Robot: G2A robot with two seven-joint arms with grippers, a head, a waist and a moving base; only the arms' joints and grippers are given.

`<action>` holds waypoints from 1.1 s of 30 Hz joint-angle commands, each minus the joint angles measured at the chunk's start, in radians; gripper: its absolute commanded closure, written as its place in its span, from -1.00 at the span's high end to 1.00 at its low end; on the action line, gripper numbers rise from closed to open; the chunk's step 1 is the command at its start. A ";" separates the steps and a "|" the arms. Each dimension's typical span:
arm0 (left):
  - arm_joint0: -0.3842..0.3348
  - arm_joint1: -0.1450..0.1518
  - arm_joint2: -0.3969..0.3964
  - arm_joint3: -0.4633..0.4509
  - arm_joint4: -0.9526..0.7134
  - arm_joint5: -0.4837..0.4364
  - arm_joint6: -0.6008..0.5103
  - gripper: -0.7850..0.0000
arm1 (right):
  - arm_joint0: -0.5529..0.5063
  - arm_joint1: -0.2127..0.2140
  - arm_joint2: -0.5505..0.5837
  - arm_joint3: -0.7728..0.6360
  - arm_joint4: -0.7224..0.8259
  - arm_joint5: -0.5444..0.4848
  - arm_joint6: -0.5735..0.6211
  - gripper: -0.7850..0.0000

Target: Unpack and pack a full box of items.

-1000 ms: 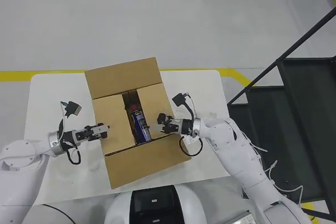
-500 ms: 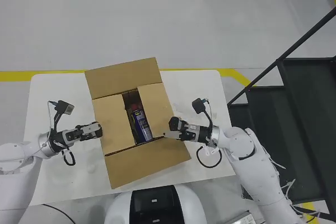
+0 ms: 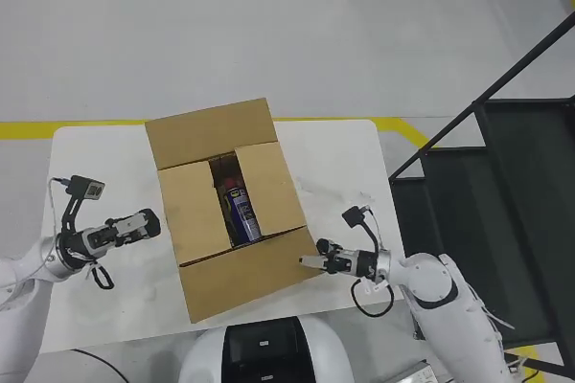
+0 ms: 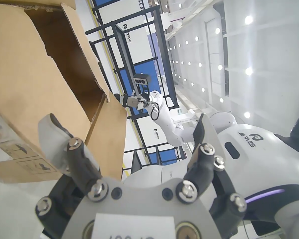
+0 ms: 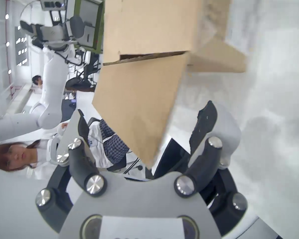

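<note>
table (image 3: 337,163) margins flank the box (image 3: 211,139), both jaws parted.

The box (image 3: 196,215) is looking like plain brown cardboard, dull and not shiny, and its flap edges are showing rough, torn paper. Inside it, the can (image 3: 241,215) is shining like smooth metal with a glossy blue label. The worktop (image 3: 335,163) is looking white, smooth and dull. On the left end effector (image 4: 124,123) and the right end effector (image 5: 143,111), the plates (image 5: 139,197) are looking like flat grey metal, the screws (image 5: 94,184) are gleaming, and the finger pads (image 5: 206,116) are looking like dull black rubber.
</note>
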 commanded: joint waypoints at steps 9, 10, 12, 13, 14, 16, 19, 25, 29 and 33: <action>0.036 0.006 -0.048 -0.018 -0.016 -0.009 0.007 1.00 | 0.109 -0.001 -0.146 -0.005 0.015 -0.055 0.075 1.00; 0.038 0.006 -0.052 -0.018 -0.017 -0.009 0.007 1.00 | 0.120 -0.001 -0.161 -0.009 0.026 -0.059 0.079 1.00; 0.043 0.007 -0.057 -0.018 -0.021 -0.010 0.008 1.00 | 0.146 -0.002 -0.184 -0.003 0.055 -0.075 0.091 1.00; 0.045 0.007 -0.060 -0.017 -0.021 -0.011 0.009 1.00 | 0.159 -0.002 -0.190 0.002 0.066 -0.082 0.091 1.00; 0.046 0.007 -0.062 -0.017 -0.022 -0.012 0.010 1.00 | 0.172 -0.003 -0.195 0.006 0.078 -0.091 0.084 1.00; 0.049 0.008 -0.064 -0.017 -0.021 -0.013 0.011 1.00 | 0.195 -0.003 -0.204 0.014 0.099 -0.113 0.072 1.00; 0.053 0.008 -0.070 -0.020 -0.022 -0.014 0.011 1.00 | 0.222 -0.004 -0.207 0.025 0.134 -0.157 0.042 1.00; 0.057 0.009 -0.076 -0.026 -0.026 -0.012 0.018 1.00 | 0.260 -0.001 -0.190 0.052 0.135 -0.183 -0.036 1.00; 0.045 0.008 -0.072 -0.014 -0.025 -0.012 0.036 1.00 | 0.300 -0.003 -0.205 0.091 0.091 -0.143 -0.083 1.00; 0.017 0.007 -0.071 0.022 0.046 -0.051 0.110 1.00 | 0.338 -0.009 -0.242 0.130 0.038 -0.101 -0.130 1.00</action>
